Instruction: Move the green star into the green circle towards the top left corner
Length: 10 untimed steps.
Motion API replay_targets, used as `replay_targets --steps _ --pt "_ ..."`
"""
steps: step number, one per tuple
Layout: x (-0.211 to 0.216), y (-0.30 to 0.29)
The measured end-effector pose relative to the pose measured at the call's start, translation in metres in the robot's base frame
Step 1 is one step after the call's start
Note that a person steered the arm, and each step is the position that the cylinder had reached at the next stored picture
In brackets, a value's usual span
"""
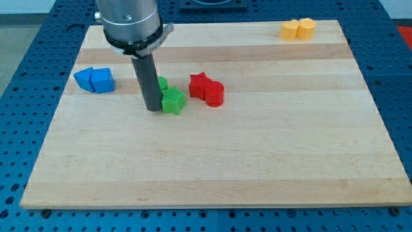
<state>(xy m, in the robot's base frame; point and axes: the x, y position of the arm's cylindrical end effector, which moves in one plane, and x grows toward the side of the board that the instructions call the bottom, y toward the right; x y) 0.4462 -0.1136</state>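
Observation:
The green star [173, 101] lies left of the board's middle. The green circle [162, 83] sits just above and left of it, touching it and mostly hidden behind my rod. My tip [153, 109] rests on the board right beside the star's left edge, below the green circle.
A red star [199, 84] and red cylinder [215, 94] touch each other just right of the green star. Two blue blocks [94, 80] sit at the left edge. Two orange-yellow blocks [299, 29] sit at the top right corner of the wooden board [257, 161].

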Motion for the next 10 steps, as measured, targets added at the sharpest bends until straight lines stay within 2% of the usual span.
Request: replay_targets --steps 1,2,3,5,6,7,8,10 --pt "0.031 0.009" --pt "0.033 0.064" --pt "0.026 0.082" --pt "0.001 0.048" --pt "-0.011 0.012" --pt "-0.019 0.004" --pt "-0.009 0.018" --pt "0.001 -0.015"
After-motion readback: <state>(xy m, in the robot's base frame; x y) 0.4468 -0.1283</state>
